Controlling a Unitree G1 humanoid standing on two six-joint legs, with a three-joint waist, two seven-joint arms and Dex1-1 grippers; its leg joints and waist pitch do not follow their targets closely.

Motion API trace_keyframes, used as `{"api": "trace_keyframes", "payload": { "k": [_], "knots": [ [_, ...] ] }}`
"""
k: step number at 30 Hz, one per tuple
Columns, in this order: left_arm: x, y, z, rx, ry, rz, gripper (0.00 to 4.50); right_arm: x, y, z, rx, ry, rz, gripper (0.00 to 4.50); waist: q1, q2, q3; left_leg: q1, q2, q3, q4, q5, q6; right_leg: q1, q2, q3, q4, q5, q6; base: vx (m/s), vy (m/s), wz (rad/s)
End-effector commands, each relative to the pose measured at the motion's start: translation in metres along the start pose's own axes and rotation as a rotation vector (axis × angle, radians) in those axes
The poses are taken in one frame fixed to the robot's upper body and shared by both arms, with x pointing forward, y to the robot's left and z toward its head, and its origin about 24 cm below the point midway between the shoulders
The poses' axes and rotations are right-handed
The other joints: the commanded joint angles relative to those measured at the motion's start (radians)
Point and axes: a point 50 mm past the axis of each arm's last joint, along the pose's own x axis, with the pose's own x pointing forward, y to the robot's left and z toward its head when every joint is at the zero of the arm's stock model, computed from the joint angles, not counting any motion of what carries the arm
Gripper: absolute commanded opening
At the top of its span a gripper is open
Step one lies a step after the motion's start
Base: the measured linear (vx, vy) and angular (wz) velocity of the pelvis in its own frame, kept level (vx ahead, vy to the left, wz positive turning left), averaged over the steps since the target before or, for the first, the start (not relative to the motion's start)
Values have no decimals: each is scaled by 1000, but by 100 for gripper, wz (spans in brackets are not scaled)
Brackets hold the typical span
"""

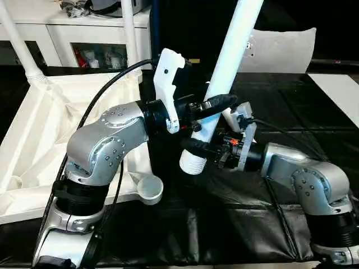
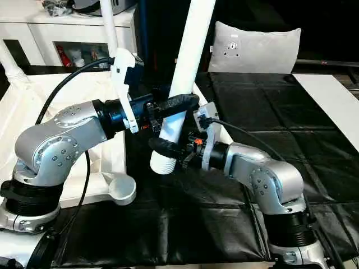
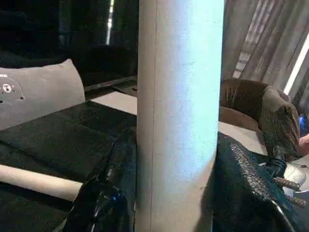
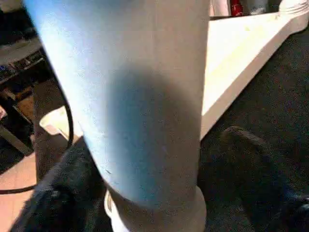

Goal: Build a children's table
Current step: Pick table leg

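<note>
The head's two eyes are looking down over both forearms, while both wrist cameras are facing the same white leg very closely.

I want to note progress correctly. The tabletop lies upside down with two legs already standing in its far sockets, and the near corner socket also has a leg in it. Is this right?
Not quite: the near corner socket is empty in the left eye view. The third leg is in the air, with the left claw around it. The tabletop does lie upside down, two legs in its far sockets.
</note>
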Motion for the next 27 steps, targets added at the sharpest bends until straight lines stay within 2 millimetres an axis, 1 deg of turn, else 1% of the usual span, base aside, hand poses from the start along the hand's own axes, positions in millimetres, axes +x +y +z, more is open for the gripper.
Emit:
{"api": "trace_keyframes", "payload": {
  "k": [1,3,6,8,11,12,14,15,17,18,20,21,22,23,24,25,27],
  "knots": [
    [3,-4,7,39,-21,-18,181,-2,1,2,-23,2,-15,396,3,-4,-66,15,42,-4,-63,-42,-13,51,-81,48,-73,64,-206,0,0,0],
    [3,-4,7,40,-21,-20,181,-2,1,1,-20,6,-13,396,3,-7,-65,14,42,-4,-63,-44,-11,51,-81,48,-74,60,-207,0,0,0],
    [3,-5,8,36,-25,-27,181,-1,0,0,-14,6,-13,396,3,-6,-65,14,42,-3,-62,-41,-9,51,-81,48,-74,59,-208,0,0,0],
    [3,-6,7,37,-24,-28,181,-1,-1,1,-14,1,-21,366,3,-6,-65,15,43,-3,-62,-40,-8,51,-81,48,-73,59,-209,0,0,0],
    [3,-6,8,36,-25,-31,181,0,-3,1,-14,-4,-31,346,3,-6,-65,14,42,-3,-62,-42,-8,51,-82,48,-74,53,-206,0,0,0],
    [3,-6,8,35,-26,-31,181,0,-3,1,-14,-6,-33,346,3,-6,-65,14,42,-3,-62,-41,-8,51,-81,48,-74,54,-206,0,0,0],
    [3,-6,9,31,-32,-32,181,0,-3,1,-11,-7,-34,320,3,-6,-66,14,43,-4,-62,-37,-7,51,-81,48,-73,62,-207,0,0,0],
    [3,-6,9,30,-33,-32,181,0,-3,1,-11,-6,-32,314,3,-6,-65,14,42,-4,-62,-39,-7,51,-81,48,-73,61,-207,0,0,0],
    [3,-6,9,29,-34,-31,181,0,-3,1,-9,-5,-29,309,3,-6,-65,15,43,-4,-62,-42,-8,50,-82,48,-74,58,-208,0,0,0],
    [3,-6,9,29,-35,-31,181,0,-3,1,-9,-3,-28,304,3,-7,-65,14,43,-4,-63,-43,-8,51,-81,48,-74,56,-207,0,0,0],
    [3,-6,9,28,-33,-31,180,1,-3,-1,-6,1,-27,280,3,-7,-66,14,43,-4,-62,-38,-6,51,-81,48,-73,64,-208,0,0,0],
    [3,-6,9,25,-33,-31,180,1,-3,-1,-6,2,-27,280,4,-6,-66,14,43,-4,-62,-36,-6,51,-82,48,-73,65,-208,0,0,0],
    [3,-6,9,25,-33,-31,180,1,-3,-1,-6,2,-27,267,3,-6,-66,15,43,-4,-62,-35,-5,50,-81,48,-72,68,-208,0,0,0],
    [3,-6,9,22,-33,-30,180,1,-3,-2,-4,2,-27,265,3,-7,-66,15,43,-4,-62,-37,-5,50,-82,47,-73,67,-209,0,0,0],
    [3,-6,9,20,-33,-30,180,1,-3,-2,-3,2,-26,249,3,-6,-66,15,43,-4,-62,-38,-5,50,-82,48,-72,67,-209,0,0,0],
    [3,-6,9,16,-32,-27,180,1,-3,-2,-3,3,-27,249,3,-6,-65,14,43,-4,-62,-41,-6,50,-82,48,-73,61,-210,0,0,0],
    [3,-5,9,-5,-31,-17,180,1,-3,-2,-2,4,-28,225,3,-7,-65,14,43,-3,-63,-44,-8,51,-82,48,-73,55,-210,0,0,0]
  ]
}}
